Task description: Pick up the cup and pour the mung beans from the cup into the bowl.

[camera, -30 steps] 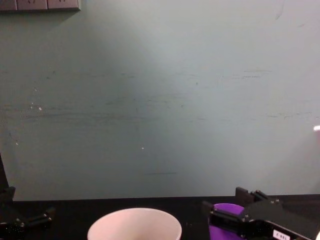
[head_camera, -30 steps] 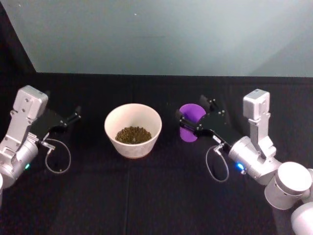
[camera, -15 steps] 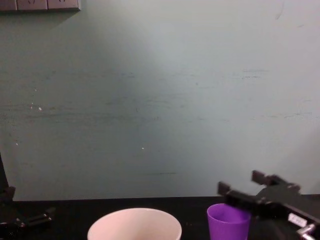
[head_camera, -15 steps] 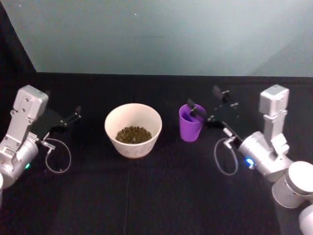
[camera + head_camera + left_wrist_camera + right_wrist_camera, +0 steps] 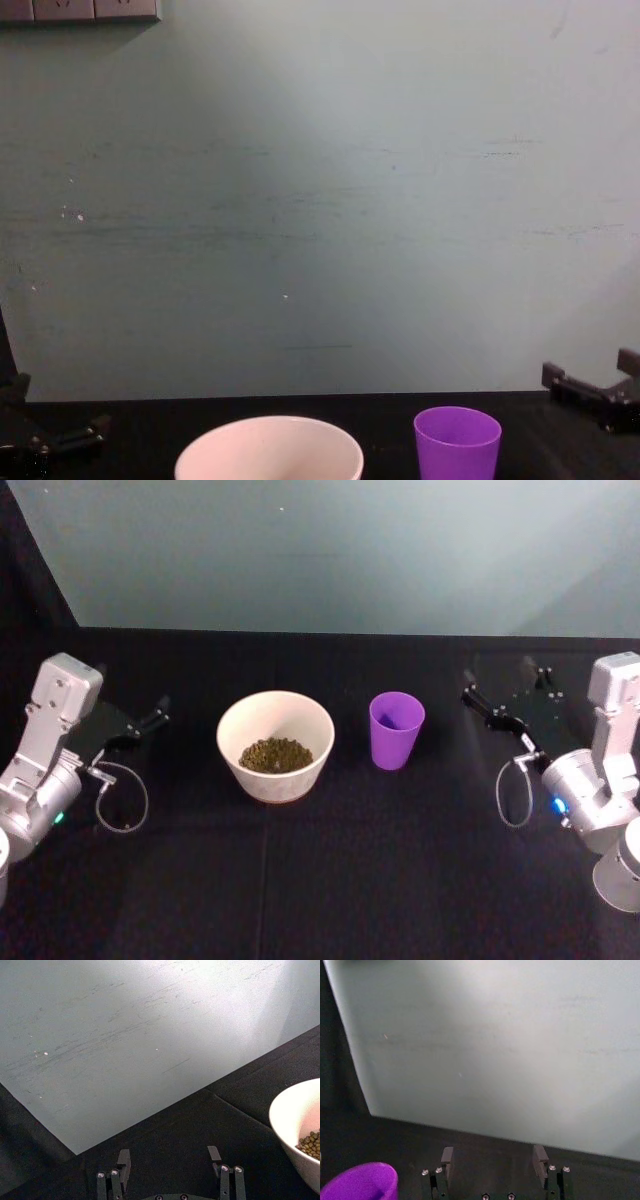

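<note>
Cup [image 5: 397,728] upright beside bowl [image 5: 275,742] of beans, no legible writing.

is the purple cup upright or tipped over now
Upright: the cup stands on its base on the table, mouth up, beside the bowl.

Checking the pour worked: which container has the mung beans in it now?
The bowl, the wide off-white one: mung beans lie in its bottom. The purple cup beside it stands upright and looks empty.

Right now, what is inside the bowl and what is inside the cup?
The bowl holds a small heap of mung beans. The upright cup looks empty, though its rim hides part of its bottom.
</note>
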`<act>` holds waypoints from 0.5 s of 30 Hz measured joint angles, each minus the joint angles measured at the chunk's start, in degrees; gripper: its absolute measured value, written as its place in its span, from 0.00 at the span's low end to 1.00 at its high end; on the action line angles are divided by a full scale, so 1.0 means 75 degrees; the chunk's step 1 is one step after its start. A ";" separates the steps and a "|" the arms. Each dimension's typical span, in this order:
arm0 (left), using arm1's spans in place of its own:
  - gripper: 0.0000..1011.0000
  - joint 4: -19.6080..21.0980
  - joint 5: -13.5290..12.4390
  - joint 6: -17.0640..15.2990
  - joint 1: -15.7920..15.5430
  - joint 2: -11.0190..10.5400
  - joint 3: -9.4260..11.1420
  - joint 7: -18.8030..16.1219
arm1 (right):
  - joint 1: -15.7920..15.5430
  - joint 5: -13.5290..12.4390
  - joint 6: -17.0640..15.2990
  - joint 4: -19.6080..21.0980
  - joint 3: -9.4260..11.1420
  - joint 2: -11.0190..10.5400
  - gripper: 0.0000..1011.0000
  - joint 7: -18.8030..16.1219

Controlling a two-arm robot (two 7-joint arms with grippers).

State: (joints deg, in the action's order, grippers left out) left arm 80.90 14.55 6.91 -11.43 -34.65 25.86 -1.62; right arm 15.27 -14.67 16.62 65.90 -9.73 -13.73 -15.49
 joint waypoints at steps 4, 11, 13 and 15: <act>0.99 0.0000 0.0000 0.0000 0.0000 0.0000 0.0000 0.0000 | 0.0037 0.0347 -0.0324 -0.0114 -0.0007 0.0048 0.99 0.0288; 0.99 0.0000 0.0000 0.0000 0.0000 0.0000 0.0000 0.0000 | 0.0040 0.0797 -0.0464 -0.0193 0.0001 0.0123 0.99 0.0664; 0.99 0.0000 0.0000 0.0000 0.0000 0.0000 0.0000 0.0000 | 0.0049 0.0899 -0.0470 -0.0221 -0.0003 0.0139 0.99 0.0715; 0.99 0.0000 0.0000 0.0000 0.0000 0.0000 0.0000 0.0000 | 0.0050 0.0889 -0.0471 -0.0221 -0.0004 0.0137 0.99 0.0714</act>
State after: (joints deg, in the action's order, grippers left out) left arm 80.90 14.55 6.91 -11.43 -34.64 25.86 -1.62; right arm 15.65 -8.01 13.08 64.24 -9.76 -12.70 -10.13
